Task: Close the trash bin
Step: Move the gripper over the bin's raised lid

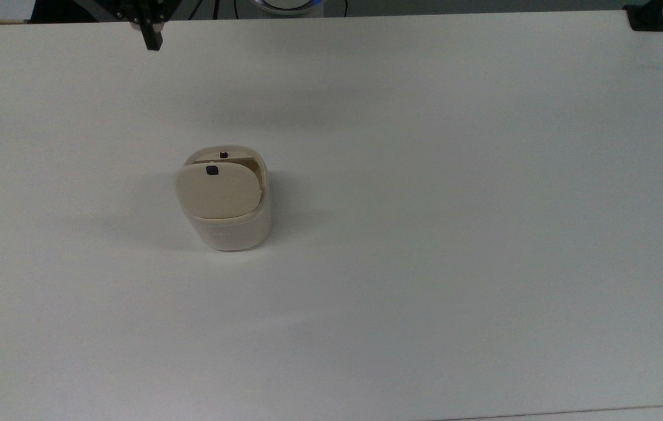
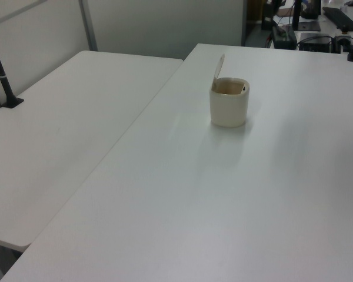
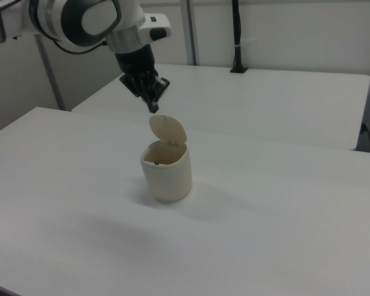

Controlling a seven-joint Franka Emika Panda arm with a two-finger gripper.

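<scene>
The trash bin (image 1: 231,229) is a small cream-beige tub standing on the white table (image 1: 454,193), left of centre in the top view. Its flat lid (image 1: 217,193) is raised, with a black button near its free edge, and the inside shows behind it. The left view has the bin (image 2: 229,106) with its lid (image 2: 218,66) standing almost upright. In the right view my gripper (image 3: 153,106) shows above the lid (image 3: 168,131) but nearer the camera, fingers together and holding nothing. It enters the top view's upper left as the gripper (image 1: 153,40), well away from the bin.
A second white table (image 2: 59,117) adjoins on the left view's left, with a black post (image 2: 3,76) clamped to it. A black clamp (image 1: 647,17) sits at the top view's upper right corner. Equipment and cables lie beyond the table's far edge.
</scene>
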